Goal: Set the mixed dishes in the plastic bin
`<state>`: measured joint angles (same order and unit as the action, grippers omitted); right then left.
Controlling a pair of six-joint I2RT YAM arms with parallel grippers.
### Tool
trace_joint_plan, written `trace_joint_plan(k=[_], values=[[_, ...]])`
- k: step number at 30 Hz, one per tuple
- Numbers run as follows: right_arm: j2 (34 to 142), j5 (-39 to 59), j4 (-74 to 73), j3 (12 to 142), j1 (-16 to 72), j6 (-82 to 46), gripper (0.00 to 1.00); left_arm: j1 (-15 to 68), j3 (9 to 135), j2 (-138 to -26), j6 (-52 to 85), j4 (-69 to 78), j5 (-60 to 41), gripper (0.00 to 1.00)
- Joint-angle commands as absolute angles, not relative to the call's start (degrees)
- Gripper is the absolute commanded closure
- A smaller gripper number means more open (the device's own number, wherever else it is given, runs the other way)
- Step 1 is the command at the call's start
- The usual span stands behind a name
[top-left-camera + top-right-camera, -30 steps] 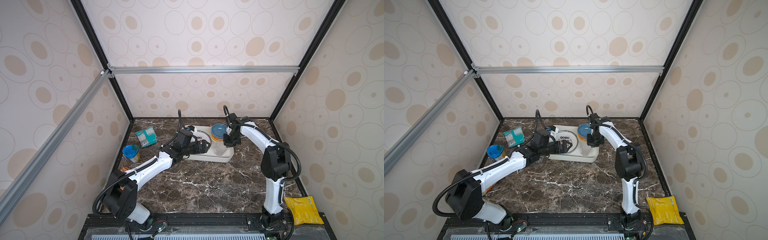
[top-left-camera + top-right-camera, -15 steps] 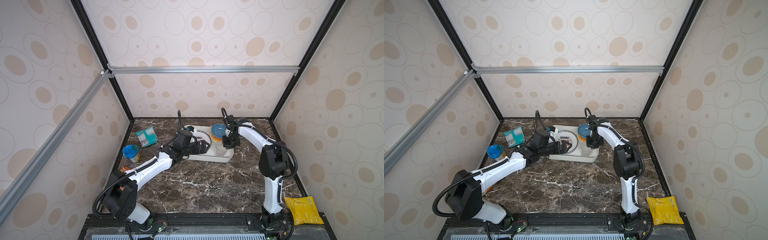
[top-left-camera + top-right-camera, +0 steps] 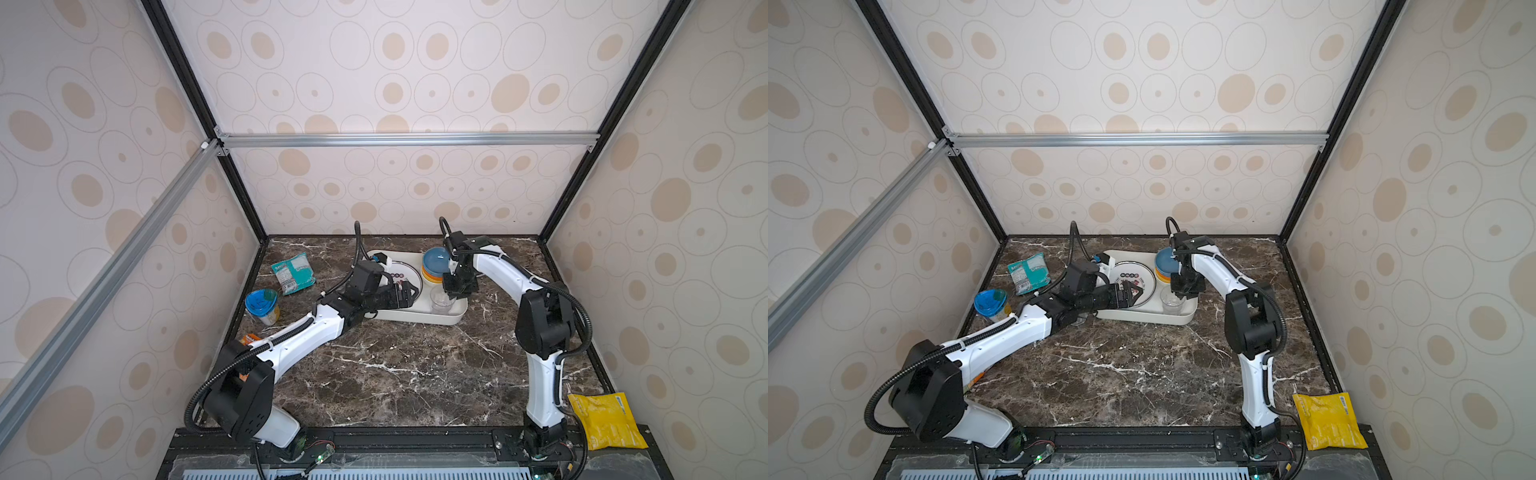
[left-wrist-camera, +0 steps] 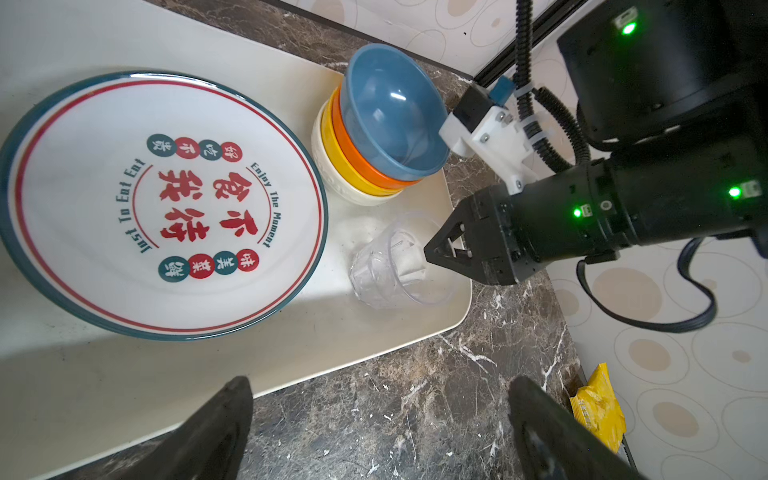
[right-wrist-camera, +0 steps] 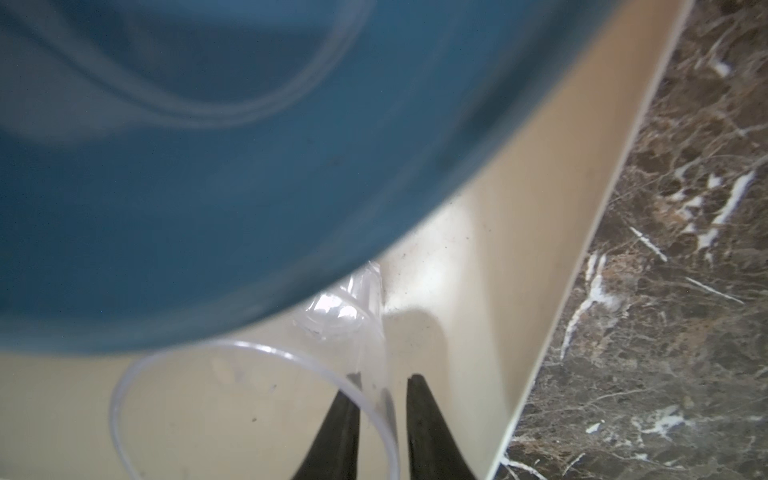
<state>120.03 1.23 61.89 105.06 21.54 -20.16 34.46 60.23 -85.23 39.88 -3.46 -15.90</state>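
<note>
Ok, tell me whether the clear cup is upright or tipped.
Upright: the clear cup stands base-down in the plastic bin, rim up.

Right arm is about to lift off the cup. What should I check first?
1. Clear cup inside the plastic bin: ok.
2. Right gripper free of the cup: not ok, its fingers straddle the wall, slightly parted.
3. Lift path past the bowl stack: cannot tell.
4. Left gripper open and empty: ok.
5. Plate in the bin: ok.
</note>
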Motion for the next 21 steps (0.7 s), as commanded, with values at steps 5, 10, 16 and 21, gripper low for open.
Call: trace_joint_plan(k=[5, 10, 16, 21], values=[[116.68, -0.93, 63.28, 106.7, 22.02, -20.48, 0.75, 34.06, 60.73, -83.37, 40.43, -3.04, -14.39, 0.04], [112.97, -2.52, 62.01, 105.51, 21.99, -20.57, 0.72, 33.84, 60.47, -82.47, 40.52, -3.86, -13.42, 0.05], [108.5, -2.47, 59.89, 103.3, 22.01, -20.96, 0.69, 33.11, 60.12, -80.97, 40.65, -5.91, -11.42, 0.07], [103.27, 1.14, 54.65, 98.36, 22.14, -21.11, 0.68, 31.86, 59.38, -79.14, 40.78, -8.36, -9.71, 0.11]])
